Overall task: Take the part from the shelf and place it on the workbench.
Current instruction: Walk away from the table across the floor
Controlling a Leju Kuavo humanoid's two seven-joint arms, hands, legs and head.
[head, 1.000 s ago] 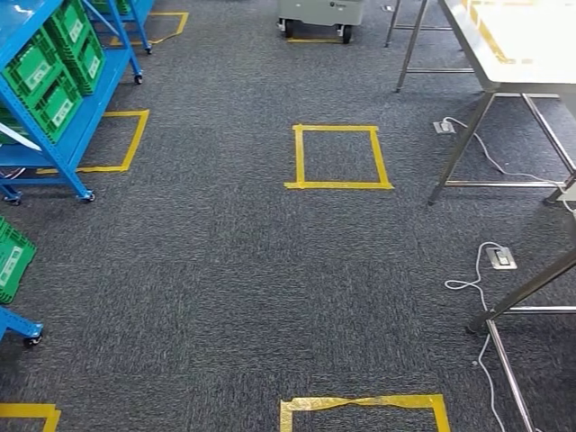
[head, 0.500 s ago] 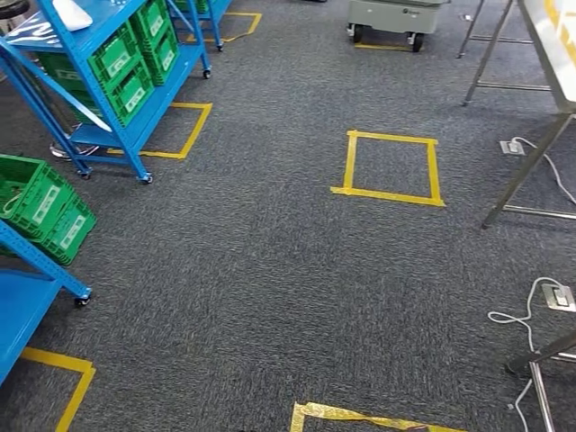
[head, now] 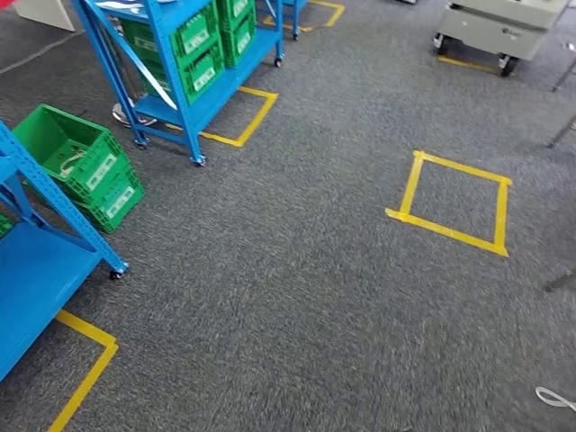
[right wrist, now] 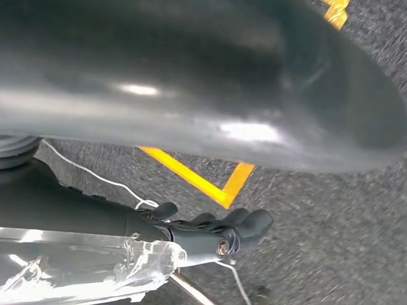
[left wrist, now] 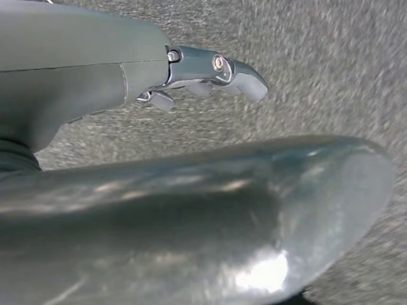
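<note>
Two blue shelves on castors stand to my left in the head view: a far shelf (head: 178,86) holding green crates (head: 203,49), and a near shelf (head: 37,270) with a bare blue deck. Behind the near shelf's post sit stacked green crates (head: 85,166), the top one with something pale inside; I cannot make out the part. My left hand (left wrist: 211,73) hangs above the carpet with its fingers stretched out and nothing in them. My right hand (right wrist: 226,232) also hangs with straight fingers; clear plastic (right wrist: 96,267) lies along its wrist side.
Grey carpet carries yellow tape squares (head: 452,202), one beside the far shelf (head: 251,117) and one corner by the near shelf (head: 88,360). A grey wheeled cart (head: 502,22) stands at the far right. A white cable (head: 553,396) lies at the lower right.
The camera has swung left: the shelves and tape squares slide rightwards across the picture and look nearer, and the workbench has gone out of the frame but for bits of its steel legs at the right edge.
</note>
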